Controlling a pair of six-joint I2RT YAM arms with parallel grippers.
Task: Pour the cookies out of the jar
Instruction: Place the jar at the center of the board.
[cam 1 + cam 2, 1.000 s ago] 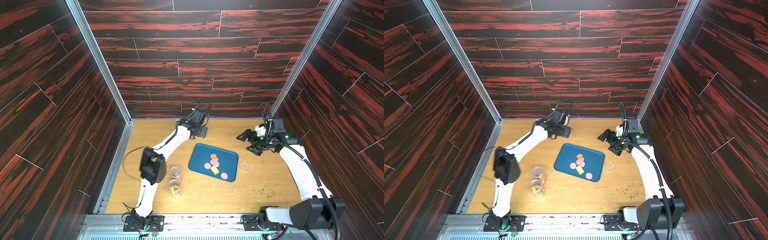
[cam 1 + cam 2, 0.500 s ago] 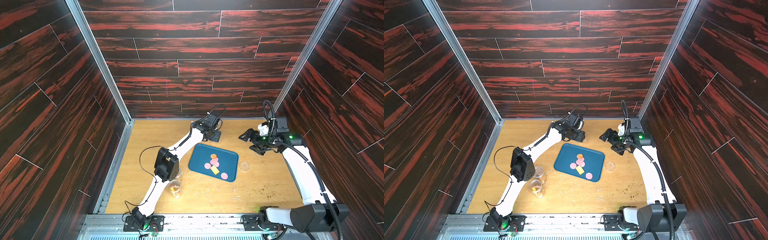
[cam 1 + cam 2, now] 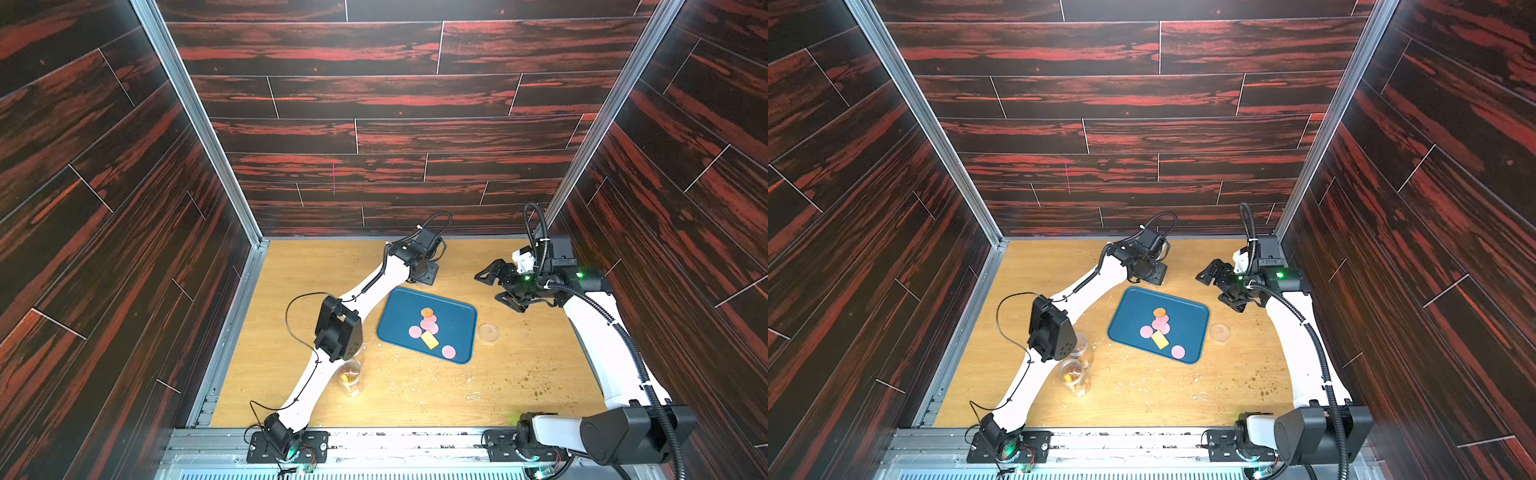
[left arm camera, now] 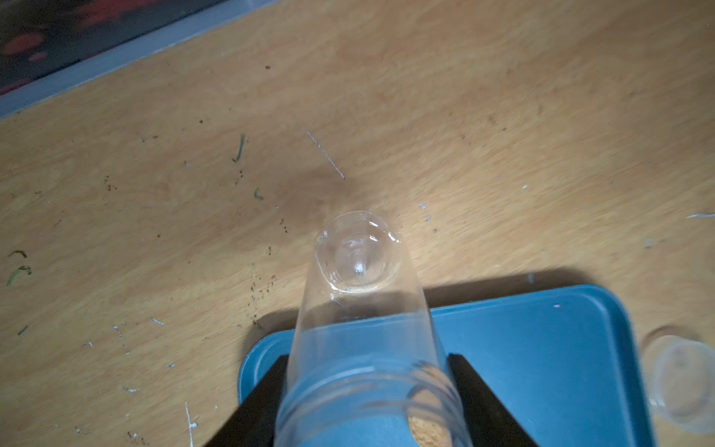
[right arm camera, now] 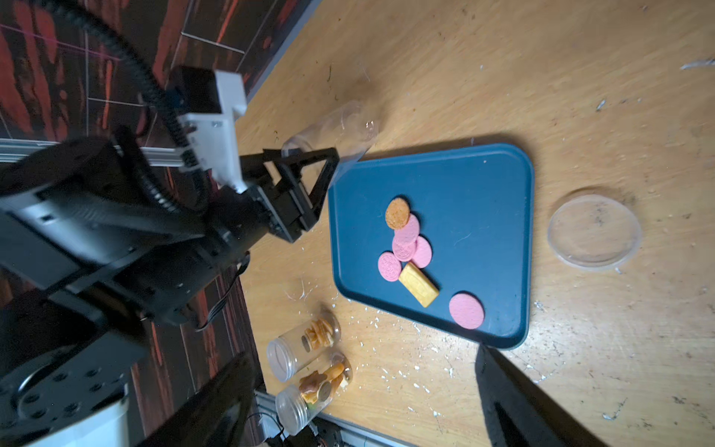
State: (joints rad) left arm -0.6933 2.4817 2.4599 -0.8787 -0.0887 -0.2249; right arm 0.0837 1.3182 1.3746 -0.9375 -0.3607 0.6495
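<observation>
Cookies (image 5: 406, 247) lie already on the blue tray (image 5: 483, 185), near its middle: five pink round ones, one tan round one and one yellow block. Four of the pink ones overlap in a small heap with the tan one at its end, the yellow block touches this heap, and one pink cookie lies alone, closer to the near edge of the tray.

The left claw (image 4: 367, 402) is closed on the neck of the clear jar (image 4: 360, 309) and holds it tilted above the far corner of the tray, with the bottom of the jar pointing away from the tray. The jar looks empty in the right wrist view. In the left wrist view a tan spot shows through the neck; I cannot tell if it is a cookie inside or the tan one on the tray behind the glass.

The right claw (image 3: 496, 286) hangs beyond the far side of the tray, its jaws wide apart and with nothing between them. A clear lid (image 5: 594, 232) rests on the table just beside the tray, on the right arm's side.

I judge that the pouring from this jar is finished or nearly finished. What is left is perhaps a last shake and to put the jar down. Two other jars (image 5: 305, 344), with cookies inside, stand near the tray on the left arm's side; if they belong to the task, I cannot say.
</observation>
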